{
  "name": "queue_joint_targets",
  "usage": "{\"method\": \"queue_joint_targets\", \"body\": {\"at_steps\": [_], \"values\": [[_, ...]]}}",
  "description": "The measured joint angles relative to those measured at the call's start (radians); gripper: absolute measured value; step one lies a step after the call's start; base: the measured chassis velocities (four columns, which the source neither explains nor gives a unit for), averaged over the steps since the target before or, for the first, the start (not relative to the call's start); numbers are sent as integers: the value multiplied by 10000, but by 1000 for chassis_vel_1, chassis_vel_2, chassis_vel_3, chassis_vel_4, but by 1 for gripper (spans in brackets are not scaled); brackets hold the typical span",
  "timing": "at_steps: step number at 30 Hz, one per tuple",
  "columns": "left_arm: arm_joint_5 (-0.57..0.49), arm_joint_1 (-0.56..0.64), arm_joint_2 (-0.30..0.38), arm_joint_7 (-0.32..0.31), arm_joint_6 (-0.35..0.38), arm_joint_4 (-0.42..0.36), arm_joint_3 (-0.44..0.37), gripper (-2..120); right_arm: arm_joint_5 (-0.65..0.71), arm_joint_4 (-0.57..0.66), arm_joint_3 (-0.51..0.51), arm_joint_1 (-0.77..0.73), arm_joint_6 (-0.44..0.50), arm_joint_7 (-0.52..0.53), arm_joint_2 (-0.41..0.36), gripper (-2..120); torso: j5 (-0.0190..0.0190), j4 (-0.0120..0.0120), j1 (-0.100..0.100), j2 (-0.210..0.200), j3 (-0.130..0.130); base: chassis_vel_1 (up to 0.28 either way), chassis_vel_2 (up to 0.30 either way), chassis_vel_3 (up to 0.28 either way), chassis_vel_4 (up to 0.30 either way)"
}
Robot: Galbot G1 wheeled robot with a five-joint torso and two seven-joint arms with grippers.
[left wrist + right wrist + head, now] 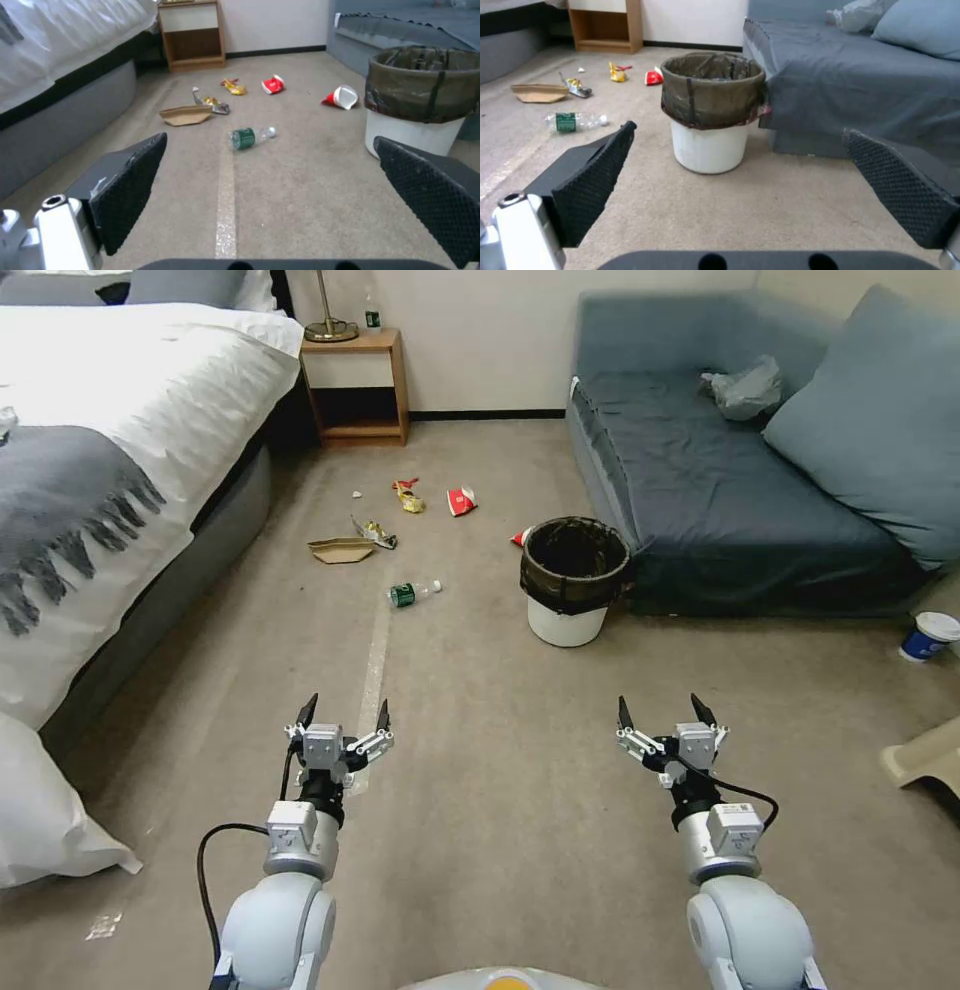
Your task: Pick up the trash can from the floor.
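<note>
The trash can [572, 582] stands upright on the floor [480, 750], against the front corner of the sofa [720, 510]. Both grippers hover above the carpet, well short of it: the left gripper [345, 712] and the right gripper [665, 713], each with fingers spread and empty.

Center frame, the trash can [567, 620] is smooth white plastic with a thin, crinkled dark bag liner [575, 560]. The floor [480, 790] is matt short-pile carpet crossed by glossy tape [375, 670].
</note>
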Motion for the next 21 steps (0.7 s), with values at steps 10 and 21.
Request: {"method": "queue_joint_targets", "body": {"at_steps": [10, 21], "values": [[0, 0, 0, 0, 0, 0, 0, 100, 0, 0, 0, 0, 0, 0, 0, 100, 0, 0, 1, 0, 0, 0, 0, 0, 0], [0, 0, 0, -1, 0, 0, 0, 100, 0, 0, 0, -1, 0, 0, 0, 100, 0, 0, 0, 0, 0, 0, 0, 0, 0]]}}
